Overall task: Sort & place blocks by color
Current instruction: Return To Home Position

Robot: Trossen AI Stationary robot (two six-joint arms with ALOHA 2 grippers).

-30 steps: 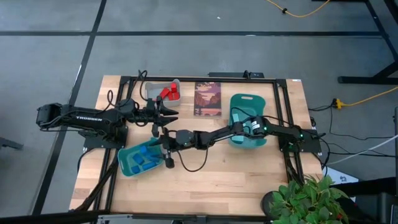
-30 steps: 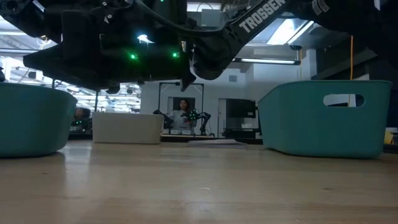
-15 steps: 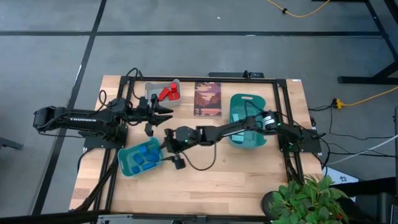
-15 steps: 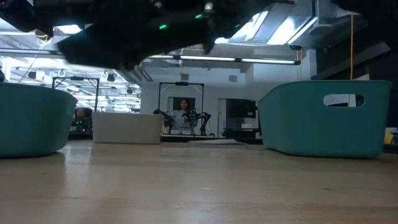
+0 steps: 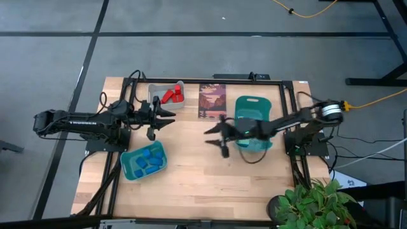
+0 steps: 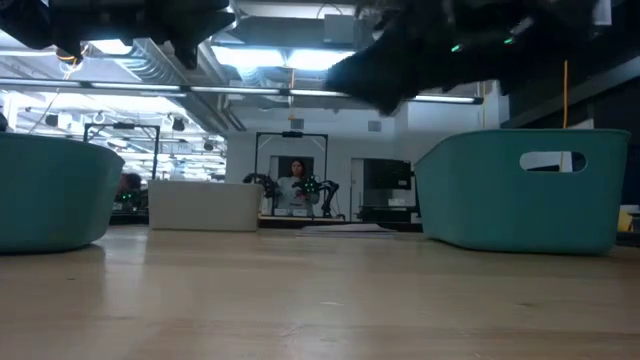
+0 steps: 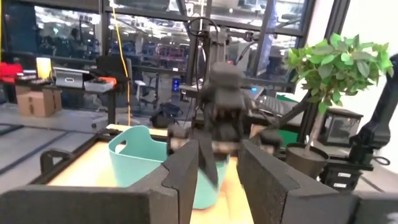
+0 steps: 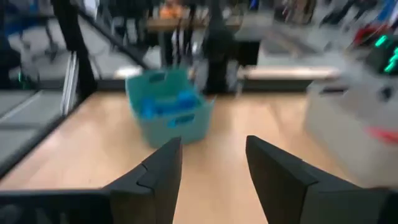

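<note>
The surface [image 6: 320, 300] is pale wood, smooth, with a soft sheen. The teal bin with the handle slot [image 6: 500, 200] looks like smooth matt plastic. The left pincer [image 7: 219, 165] has matt black, slightly grainy fingers [image 7: 186, 177].

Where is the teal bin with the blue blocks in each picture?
High view: teal bin, lower left of the table, blue blocks inside.
Low view: left edge; blocks hidden.
Left wrist view: not in it; that is the other teal bin.
Right wrist view: middle.
Landmark: grey bin, nearby in all but the left wrist view.
</note>
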